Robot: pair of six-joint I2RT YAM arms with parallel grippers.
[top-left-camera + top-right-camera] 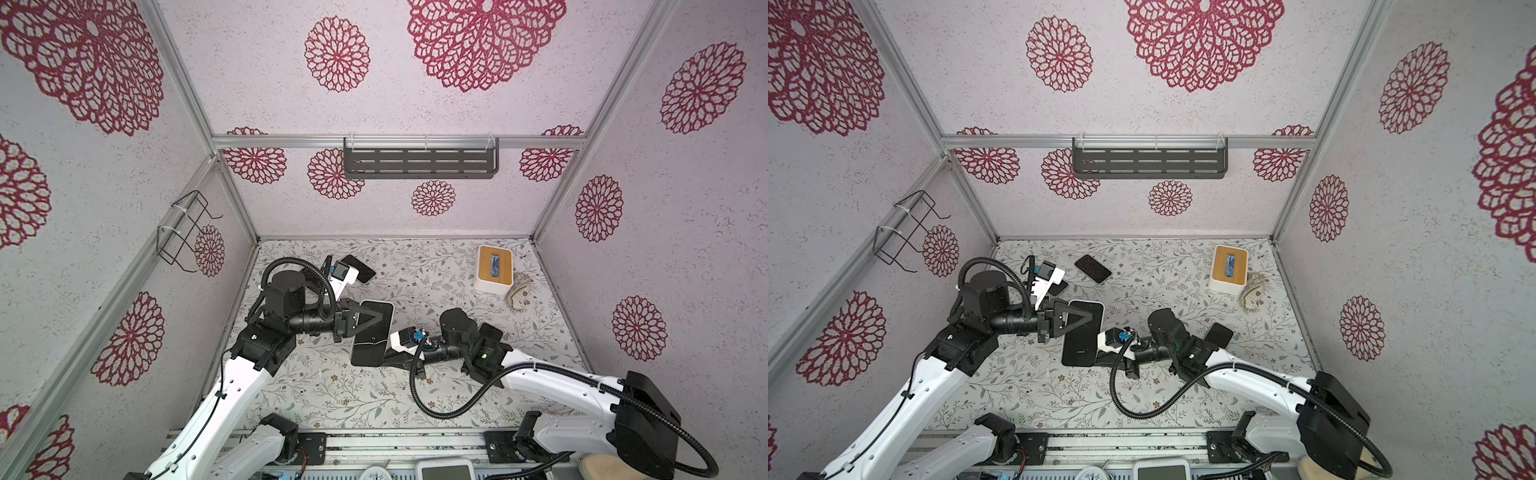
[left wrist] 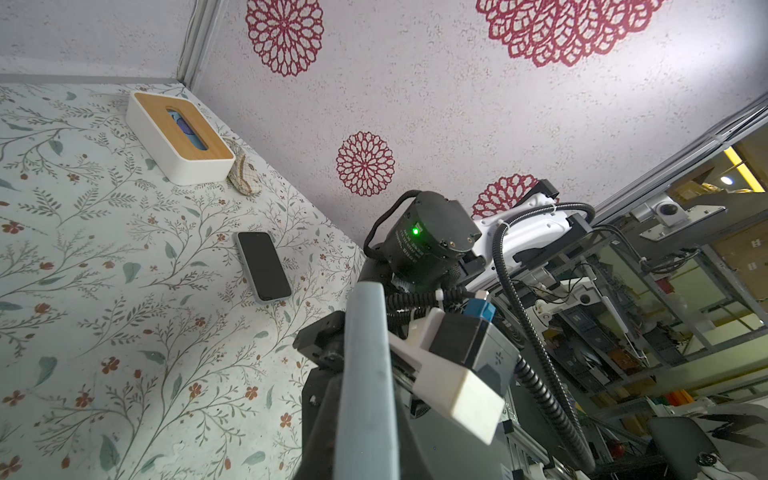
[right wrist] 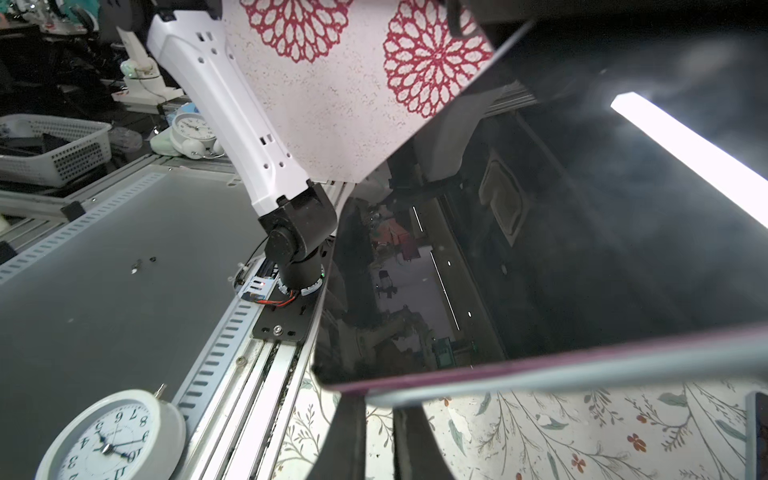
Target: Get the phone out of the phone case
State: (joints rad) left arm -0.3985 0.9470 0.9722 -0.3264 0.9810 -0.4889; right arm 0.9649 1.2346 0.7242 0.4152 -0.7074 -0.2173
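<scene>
**Cased phone held above the table, with two grippers at it**

The phone (image 1: 370, 349), a flat slab with rounded corners and a glossy black screen facing up, hung above the middle of the table (image 1: 332, 395). The table's matte cover was printed with leaves and small flowers. The phone sat in its phone case (image 2: 365, 365), a smooth, pale grey-blue shell that showed as a thin rim around the glass.

The left gripper (image 1: 374, 318) was clamped on the phone from the table's left side. One black triangular finger lay flat across the far half of the screen. The right gripper (image 3: 379, 405) met the case's near right part. Its two black fingers stood close together at the rim, where a purple strip showed beside the grey one. Whether they pinched the rim could not be told.

Two more phones lay flat on the table:
- a speckled dark phone (image 1: 1093, 269) near the far edge, left of centre;
- a grey-rimmed phone (image 2: 264, 266) right of centre, beside the right arm.

A dark slab (image 1: 1059, 287) under the left wrist camera was too hidden to name. One white box with a wooden lid (image 1: 494, 270) stood in the far right corner, with one beige checked pouch (image 1: 519, 293) just beside it.
</scene>
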